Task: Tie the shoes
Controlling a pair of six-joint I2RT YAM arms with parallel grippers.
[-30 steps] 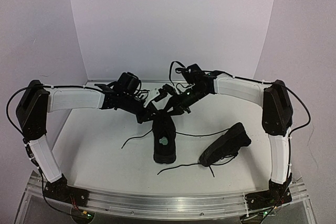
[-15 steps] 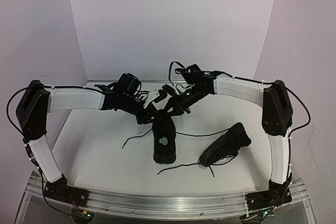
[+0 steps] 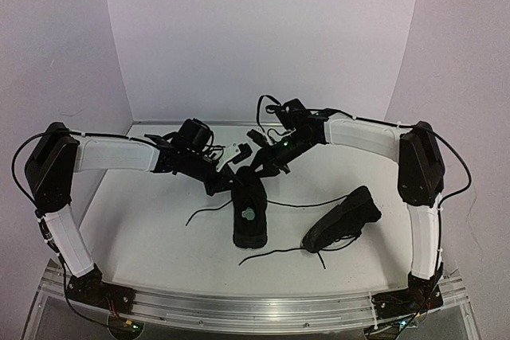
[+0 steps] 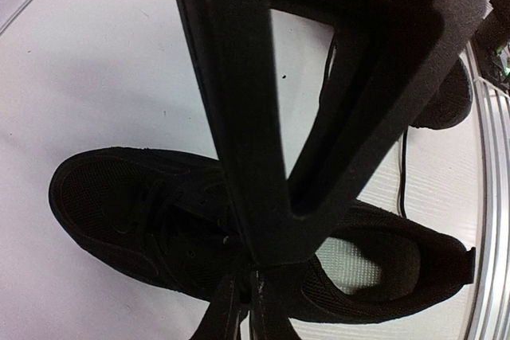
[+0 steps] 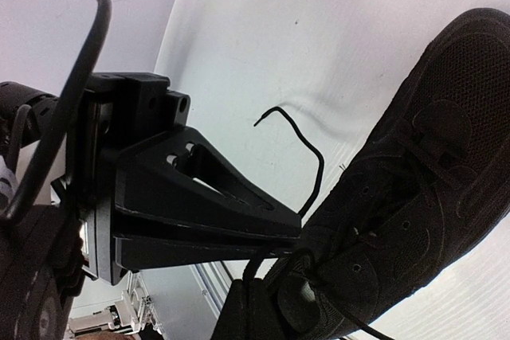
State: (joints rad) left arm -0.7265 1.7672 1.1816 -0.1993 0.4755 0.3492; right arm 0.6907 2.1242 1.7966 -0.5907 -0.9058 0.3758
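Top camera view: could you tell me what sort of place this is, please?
Likely a robotics lab bench: white table inside white backdrop panels, left arm and right arm bolted to a metal rail.

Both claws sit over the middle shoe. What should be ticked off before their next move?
1. Left gripper closed over the lacing of the middle shoe: ok.
2. Right gripper closed beside it: ok.
3. Lace really pinched by either one: cannot tell.
4. That shoe standing sole-down: ok.
5. Bow tied: not ok; lace ends lie loose on the table.
6. Other shoe clear of both arms: ok.
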